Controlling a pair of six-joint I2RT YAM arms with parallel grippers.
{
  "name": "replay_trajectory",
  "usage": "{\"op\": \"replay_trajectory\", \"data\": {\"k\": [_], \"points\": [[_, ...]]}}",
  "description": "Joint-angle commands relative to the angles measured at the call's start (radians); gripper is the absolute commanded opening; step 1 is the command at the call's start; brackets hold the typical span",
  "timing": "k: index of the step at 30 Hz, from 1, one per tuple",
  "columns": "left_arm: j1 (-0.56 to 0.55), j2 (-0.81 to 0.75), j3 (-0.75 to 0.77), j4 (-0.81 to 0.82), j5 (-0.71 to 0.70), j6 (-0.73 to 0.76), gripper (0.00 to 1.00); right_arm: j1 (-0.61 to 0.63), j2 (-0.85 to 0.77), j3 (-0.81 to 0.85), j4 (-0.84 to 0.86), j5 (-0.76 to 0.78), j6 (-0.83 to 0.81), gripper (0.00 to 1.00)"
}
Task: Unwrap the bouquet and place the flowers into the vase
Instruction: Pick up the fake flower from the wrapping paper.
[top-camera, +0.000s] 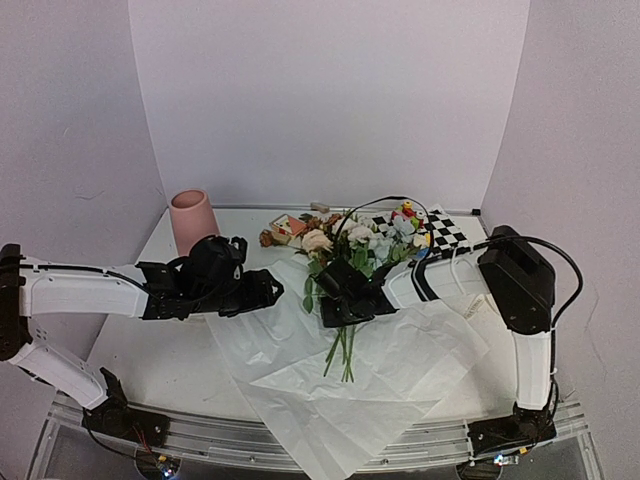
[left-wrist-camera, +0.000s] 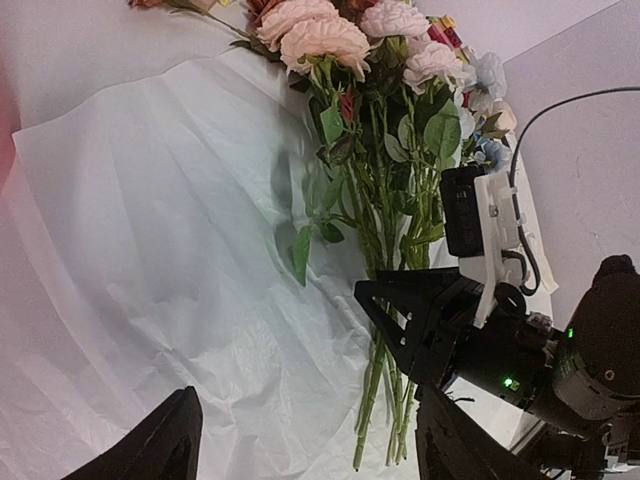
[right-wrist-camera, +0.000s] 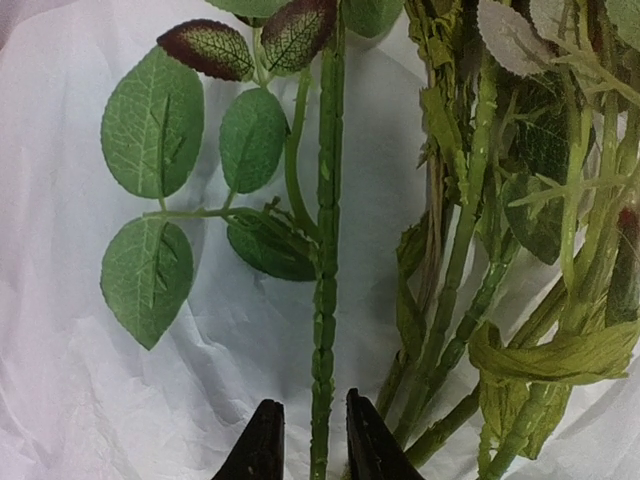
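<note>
The vase (top-camera: 193, 222) stands upright at ten o'clock on the table (top-camera: 160, 350). The left hand (top-camera: 266, 290), spread wide and empty, hovers over the opened paper (top-camera: 330, 400), at nine o'clock of the flowers (top-camera: 350, 245). They lie mid-table on the sheet, blooms to twelve, stems to six. The right hand (right-wrist-camera: 312, 445) is narrowed about one stem (right-wrist-camera: 325, 250); whether it pinches cannot be told. A sound lift likely needs a square grip, clear of leaves and paper, before swinging toward the vase.
</note>
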Motion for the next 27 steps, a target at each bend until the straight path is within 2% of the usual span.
{"op": "replay_trajectory", "data": {"k": [1, 3, 4, 9, 17, 21, 27], "points": [[0.005, 0.01, 0.064, 0.019, -0.006, 0.025, 0.75, -0.004, 0.016, 0.034, -0.049, 0.006, 0.003, 0.14], [0.005, 0.008, 0.06, 0.019, -0.006, 0.019, 0.75, -0.004, 0.0, 0.038, -0.049, -0.005, 0.016, 0.02], [0.005, 0.007, 0.059, 0.018, -0.006, 0.017, 0.75, -0.003, -0.013, 0.039, -0.047, -0.011, 0.024, 0.0], [0.005, -0.013, 0.052, 0.023, 0.027, -0.004, 0.76, -0.004, -0.129, 0.019, -0.009, -0.054, 0.069, 0.0], [0.005, -0.045, 0.028, 0.091, 0.061, 0.014, 0.91, -0.004, -0.271, -0.087, 0.142, -0.185, 0.08, 0.0], [0.005, -0.017, 0.056, 0.153, 0.094, 0.015, 0.9, -0.004, -0.299, -0.173, 0.312, -0.29, 0.075, 0.0], [0.005, 0.031, 0.039, 0.25, 0.1, -0.039, 0.82, -0.005, -0.302, -0.276, 0.532, -0.385, 0.056, 0.0]]}}
